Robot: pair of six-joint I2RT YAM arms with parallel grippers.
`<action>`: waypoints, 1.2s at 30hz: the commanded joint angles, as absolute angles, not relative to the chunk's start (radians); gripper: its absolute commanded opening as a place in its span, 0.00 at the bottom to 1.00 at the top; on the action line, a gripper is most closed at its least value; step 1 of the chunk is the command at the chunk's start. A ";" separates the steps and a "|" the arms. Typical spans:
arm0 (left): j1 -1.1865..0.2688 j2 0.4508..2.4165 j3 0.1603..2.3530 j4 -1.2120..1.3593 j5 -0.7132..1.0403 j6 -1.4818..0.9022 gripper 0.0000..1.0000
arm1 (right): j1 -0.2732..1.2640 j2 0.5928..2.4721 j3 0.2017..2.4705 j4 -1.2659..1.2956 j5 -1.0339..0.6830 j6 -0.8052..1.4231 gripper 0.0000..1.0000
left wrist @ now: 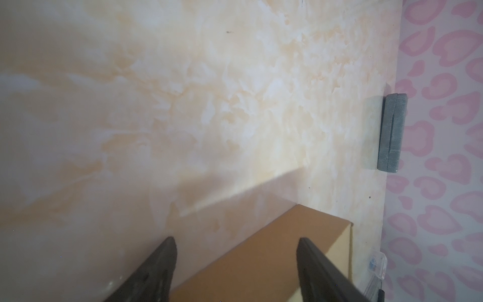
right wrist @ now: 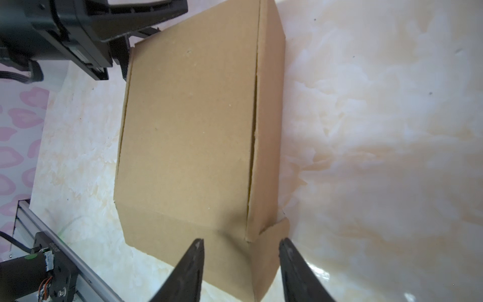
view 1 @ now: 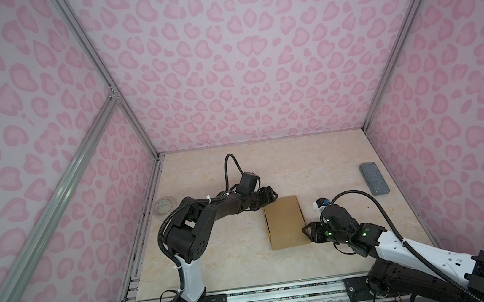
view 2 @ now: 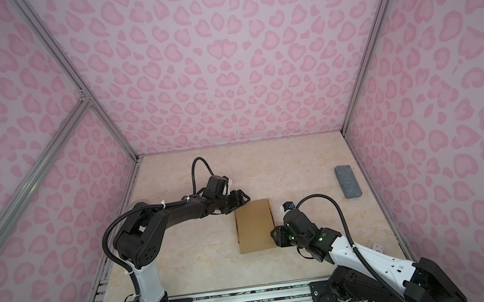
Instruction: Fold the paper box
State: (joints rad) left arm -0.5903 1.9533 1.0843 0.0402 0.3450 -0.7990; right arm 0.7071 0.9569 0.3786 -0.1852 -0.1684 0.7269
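Progress looks far along. On the left, a tape roll (view 1: 163, 204) lies by the wall, well apart from the work. Next, the left gripper (view 1: 272, 197) sits at the far left corner of the paper box (view 1: 286, 222), fingers spread and apparently pinching nothing. The box lies mid-table, already a closed squarish shape with its lid down. A narrow seam (right wrist: 254, 117) gapes along one long side, and a small tab (right wrist: 275, 230) pokes out at the near corner. Tucking that tab and pressing the lid flush seem to be what is left. The right gripper (right wrist: 241, 241) is at that near end, jaws apart, with the cardboard edge below them and no grip on it. Farther right, a grey block (view 1: 374, 178) rests near the wall. The table (view 1: 206, 177) is glossy beige marble-patterned board. Pink leopard-print walls (view 1: 255, 63) on aluminium framing (view 1: 94, 66) enclose it.
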 commanded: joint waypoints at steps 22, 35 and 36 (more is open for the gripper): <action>-0.598 1.997 1.050 -0.397 0.323 -0.836 0.77 | 0.733 1.064 0.343 0.005 -0.228 0.757 0.52; -0.600 1.997 1.049 -0.396 0.321 -0.838 0.77 | 0.734 1.094 0.329 0.072 -0.252 0.766 0.44; -0.599 1.996 1.050 -0.397 0.319 -0.837 0.77 | 0.733 1.095 0.328 0.077 -0.250 0.766 0.44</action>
